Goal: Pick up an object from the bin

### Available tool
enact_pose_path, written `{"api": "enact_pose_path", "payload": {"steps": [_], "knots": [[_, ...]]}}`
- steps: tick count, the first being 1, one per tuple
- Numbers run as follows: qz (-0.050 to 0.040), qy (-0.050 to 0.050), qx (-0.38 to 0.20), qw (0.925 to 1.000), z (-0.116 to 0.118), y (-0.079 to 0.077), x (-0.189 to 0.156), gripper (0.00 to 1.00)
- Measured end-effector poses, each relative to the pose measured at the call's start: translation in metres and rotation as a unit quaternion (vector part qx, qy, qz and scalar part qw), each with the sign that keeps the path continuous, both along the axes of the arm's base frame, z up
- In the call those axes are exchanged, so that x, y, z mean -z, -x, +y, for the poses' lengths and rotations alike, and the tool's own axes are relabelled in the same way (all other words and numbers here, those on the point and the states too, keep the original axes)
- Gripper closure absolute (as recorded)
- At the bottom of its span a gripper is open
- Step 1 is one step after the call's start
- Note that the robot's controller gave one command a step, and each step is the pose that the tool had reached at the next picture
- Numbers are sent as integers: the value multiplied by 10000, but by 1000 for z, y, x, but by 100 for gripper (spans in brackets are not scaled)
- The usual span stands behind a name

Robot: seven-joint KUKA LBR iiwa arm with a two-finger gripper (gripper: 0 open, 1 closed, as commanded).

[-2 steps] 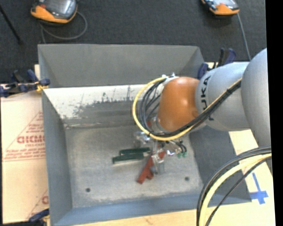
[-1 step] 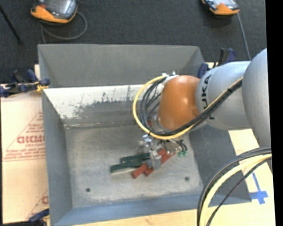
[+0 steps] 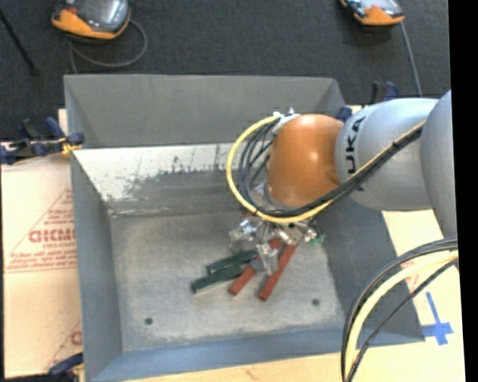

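My gripper (image 3: 259, 242) hangs low over the middle of the bin floor, just under the orange wrist cover. Right below it lie two red-brown bar-shaped pieces, one (image 3: 275, 273) slanting down to the left from the gripper and a shorter one (image 3: 241, 282) beside it. Two dark green bar-shaped pieces lie to their left, pointing down-left, with their upper ends reaching up to the gripper. The gripper sits over the spot where these pieces meet, and whether it touches or holds any of them is hidden.
A small green bit (image 3: 315, 239) shows at the gripper's right side. The arm with its cable loops comes in from the right over the bin's right wall. Bare grey floor lies to the left and front of the pieces.
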State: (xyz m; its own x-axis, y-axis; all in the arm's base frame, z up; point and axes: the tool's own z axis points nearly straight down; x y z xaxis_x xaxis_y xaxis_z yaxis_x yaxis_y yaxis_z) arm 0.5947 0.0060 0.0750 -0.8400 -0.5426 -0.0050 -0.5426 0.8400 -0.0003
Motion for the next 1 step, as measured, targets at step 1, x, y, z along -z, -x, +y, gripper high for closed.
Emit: {"api": "enact_pose_path", "payload": {"steps": [1], "knots": [[-7,25,-1200,9928,-40,13,-26,100]]}}
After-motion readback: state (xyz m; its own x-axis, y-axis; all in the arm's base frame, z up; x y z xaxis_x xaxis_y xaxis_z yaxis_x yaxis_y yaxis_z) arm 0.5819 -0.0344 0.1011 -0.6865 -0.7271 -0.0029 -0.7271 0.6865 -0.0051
